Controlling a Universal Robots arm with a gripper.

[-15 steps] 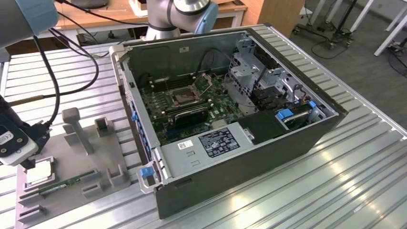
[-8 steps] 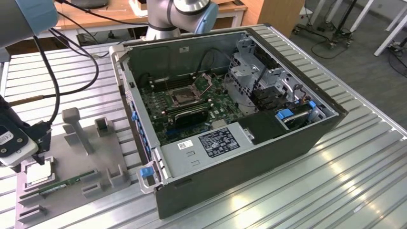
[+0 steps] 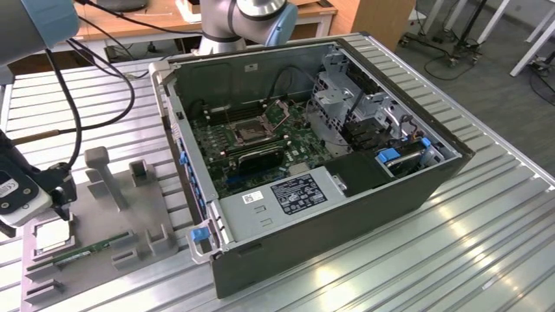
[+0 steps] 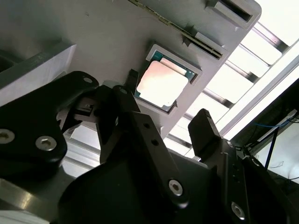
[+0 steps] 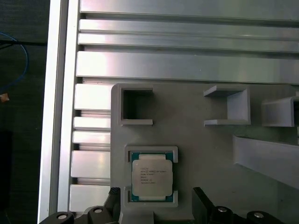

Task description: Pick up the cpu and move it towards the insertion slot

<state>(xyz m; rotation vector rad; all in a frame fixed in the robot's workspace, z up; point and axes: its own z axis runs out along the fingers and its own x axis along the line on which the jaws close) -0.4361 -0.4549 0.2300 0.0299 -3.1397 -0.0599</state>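
Starting with the exterior view, the cpu is seen lying flat in a recess of the grey holder, which rests on the slatted counter at the exterior view's left. The arm's black tool end is poised just above and beside it. The insertion slot is found on the motherboard inside the open computer case, well apart from the chip. A green memory stick is laid in the holder near the cpu.

In the second wrist view, the cpu is shown seated in its square nest in the grey holder. The jaws are held apart, one to each side of the nest, and nothing is clamped between them. Contact with the chip cannot be made out.

In the first wrist view, the cpu is framed squarely in the nest, its metal top facing up, with the holder and the counter beyond. The two jaws are again seen spread, flanking the chip's near edge.

As a judgement, the task is taken to be at its opening stage. The approach and alignment over the chip appear made, but the grasp is not yet closed and the cpu is not lifted. The whole carry toward the insertion slot is left to be done.
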